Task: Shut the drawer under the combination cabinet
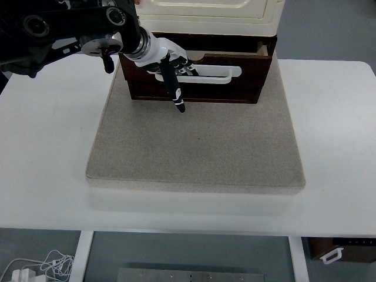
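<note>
The dark brown drawer (238,89) with a white bar handle (226,74) sits under the cream cabinet (211,14) and sticks out only a little, with a thin strip of its pale inside showing along the top. My left hand (174,69) comes in from the upper left and has its fingertips behind the left part of the handle bar. Its fingers are extended, holding nothing, with the thumb (176,97) pointing down over the mat. The right arm is out of view.
The cabinet stands at the back of a grey felt mat (194,147) on the white table (47,147). Below the table are white cables (35,267) at the left and a brown box (341,249) at the right.
</note>
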